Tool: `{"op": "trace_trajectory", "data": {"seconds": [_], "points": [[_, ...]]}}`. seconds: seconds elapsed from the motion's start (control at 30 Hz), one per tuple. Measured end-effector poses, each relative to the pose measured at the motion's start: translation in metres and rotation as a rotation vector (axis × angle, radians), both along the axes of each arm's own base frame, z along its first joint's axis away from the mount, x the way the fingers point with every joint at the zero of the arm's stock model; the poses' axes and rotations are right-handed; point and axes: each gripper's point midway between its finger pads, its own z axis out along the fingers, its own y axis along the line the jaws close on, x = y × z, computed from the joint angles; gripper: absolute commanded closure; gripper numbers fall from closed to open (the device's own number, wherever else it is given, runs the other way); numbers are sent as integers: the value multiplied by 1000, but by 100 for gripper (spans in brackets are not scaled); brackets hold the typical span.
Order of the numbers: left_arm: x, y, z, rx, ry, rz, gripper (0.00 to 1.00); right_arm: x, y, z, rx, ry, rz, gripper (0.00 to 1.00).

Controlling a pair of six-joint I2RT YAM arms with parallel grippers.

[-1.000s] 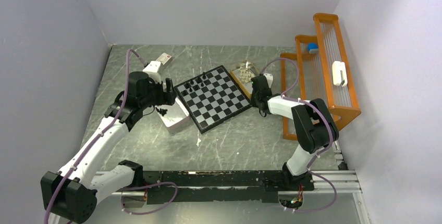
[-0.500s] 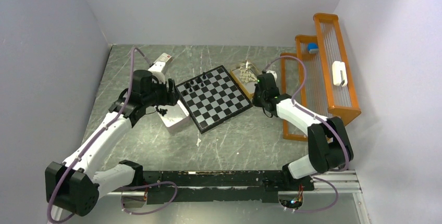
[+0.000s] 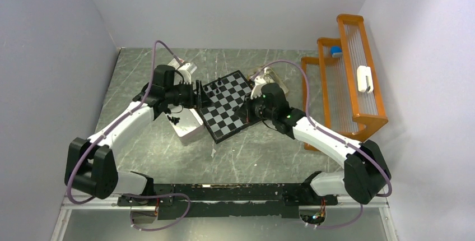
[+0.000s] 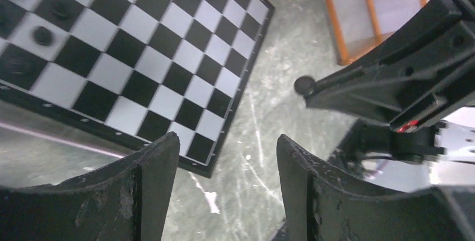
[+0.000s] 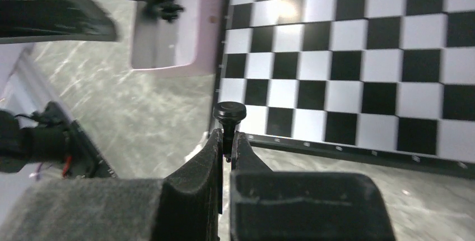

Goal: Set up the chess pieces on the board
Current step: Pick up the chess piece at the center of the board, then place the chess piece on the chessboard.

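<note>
The board (image 3: pixel 235 106) lies at an angle in the middle of the table, with several black chess pieces (image 3: pixel 215 88) at its far left corner. My right gripper (image 3: pixel 247 113) is over the board's near right edge. In the right wrist view the gripper (image 5: pixel 227 141) is shut on a black chess piece (image 5: pixel 229 111) by its stem, just off the board (image 5: pixel 364 56). My left gripper (image 3: pixel 200 95) is open and empty above the board's left corner. In its own view the gripper (image 4: pixel 227 165) looks down past the board (image 4: pixel 140 56) and sees the held piece (image 4: pixel 304 86).
A white box (image 3: pixel 189 129) with more black pieces (image 3: pixel 175 119) lies left of the board, also in the right wrist view (image 5: pixel 168 45). A tan tray (image 3: pixel 273 75) of cream pieces lies behind the right arm. An orange rack (image 3: pixel 347 84) stands at the right.
My left gripper moved right from the white box to the board's left corner. My right gripper swung left from beside the tan tray to the board's near right edge.
</note>
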Motion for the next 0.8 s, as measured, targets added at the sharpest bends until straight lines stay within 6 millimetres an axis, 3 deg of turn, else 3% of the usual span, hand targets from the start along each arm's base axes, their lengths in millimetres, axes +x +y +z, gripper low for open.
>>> {"op": "trace_trajectory", "data": {"seconds": [0.17, 0.4, 0.8], "points": [[-8, -20, -6, -99, 104, -71, 25, -16, 29, 18, 79, -41, 117, 100], [-23, -42, 7, -227, 155, -160, 21, -24, 51, 33, 141, -73, 196, 100], [-32, -52, 6, -250, 205, -183, 43, -30, 65, 30, 153, -56, 226, 100]]}}
